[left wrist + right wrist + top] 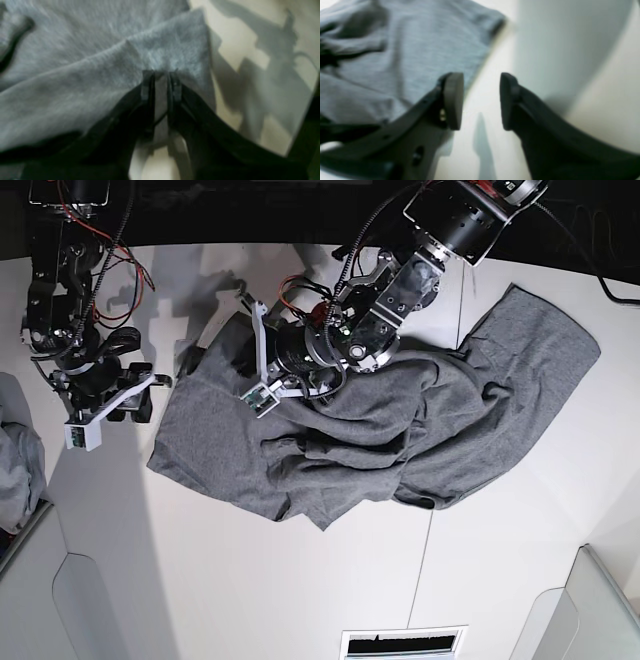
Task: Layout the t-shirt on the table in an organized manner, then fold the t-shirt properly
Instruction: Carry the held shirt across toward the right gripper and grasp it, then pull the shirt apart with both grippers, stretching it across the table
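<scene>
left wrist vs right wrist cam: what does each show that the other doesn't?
Left wrist only: the left gripper pinching a raised fold of the t-shirt, with arm shadows on the table.
Right wrist only: the right gripper with jaws apart and nothing between them, hanging over bare table just off the shirt's hemmed edge.
Both: grey shirt fabric on the white table, blurred.

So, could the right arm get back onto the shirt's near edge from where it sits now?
Probably yes. The right end effector is open and empty over bare table, just beside the t-shirt edge, with nothing between them.
</scene>
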